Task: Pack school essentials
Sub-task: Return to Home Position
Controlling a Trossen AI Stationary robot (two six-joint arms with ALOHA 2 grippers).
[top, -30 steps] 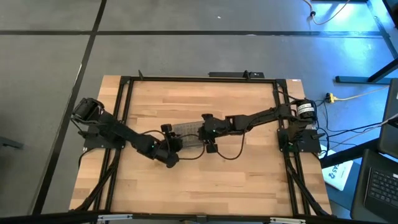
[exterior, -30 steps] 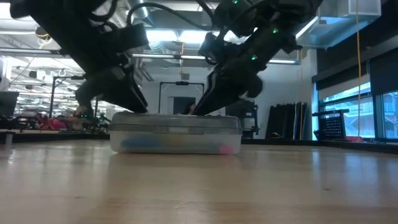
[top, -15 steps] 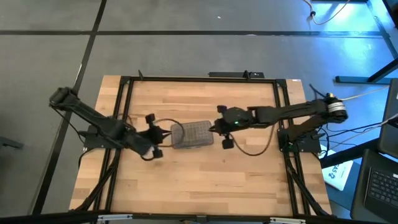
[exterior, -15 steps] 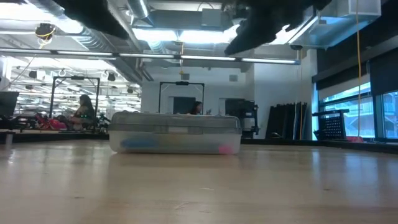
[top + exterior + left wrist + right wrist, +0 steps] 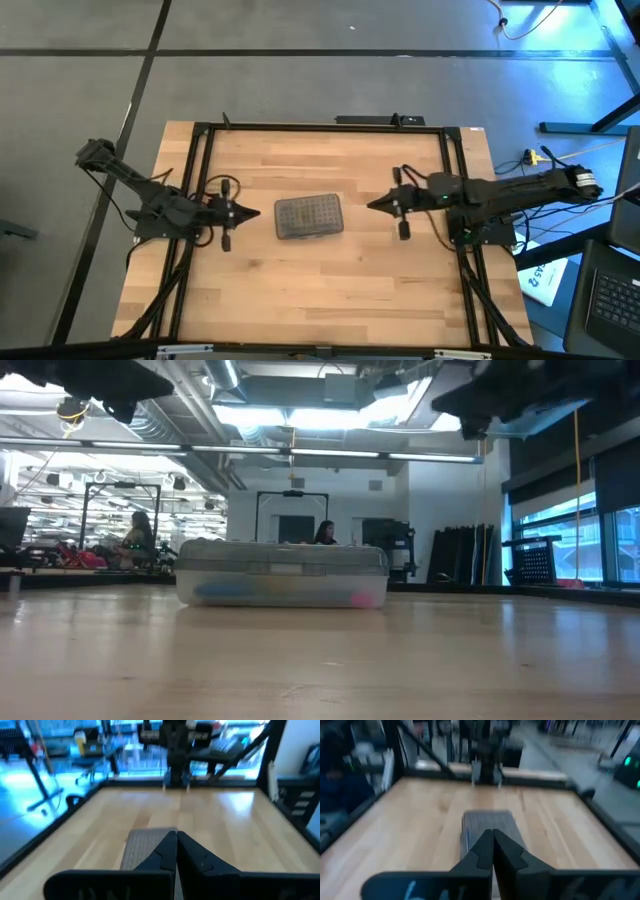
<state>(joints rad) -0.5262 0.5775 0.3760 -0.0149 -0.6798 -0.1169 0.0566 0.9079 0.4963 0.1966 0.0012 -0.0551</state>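
Left gripper [image 5: 252,212]: hangs over the table, off one short end of the case. Its tips point straight at the case with bare wood between them. The fingers [image 5: 167,852] are pressed together and carry nothing.

Right gripper [image 5: 372,205]: sits off the opposite short end, also nose-on to the case and apart from it. Its fingers [image 5: 485,851] meet at the tips, with nothing in them.

Case [image 5: 309,216]: lies flat on the wood midway between the two grippers, dead ahead of each. Neither gripper touches it. From table level it is a low, clear-walled box [image 5: 282,573].

Lid [image 5: 142,847]: grey and studded, seated down on the case. From the right gripper's side it shows just past the fingertips [image 5: 487,822].

Contents: a blue item [image 5: 228,592] lies low against the clear wall near one end. A pink item [image 5: 366,599] sits at the other end. I cannot tell which end faces which gripper, and the rest inside is too cloudy to name.

Table [image 5: 400,280]: light wood planks inside a black frame. Both grippers sit within the frame rails.

Height: from table level, only dark arm bulk shows along the top edge, well above the lid.

Room: two people [image 5: 136,532] [image 5: 325,533] are far behind the case, away from the table.
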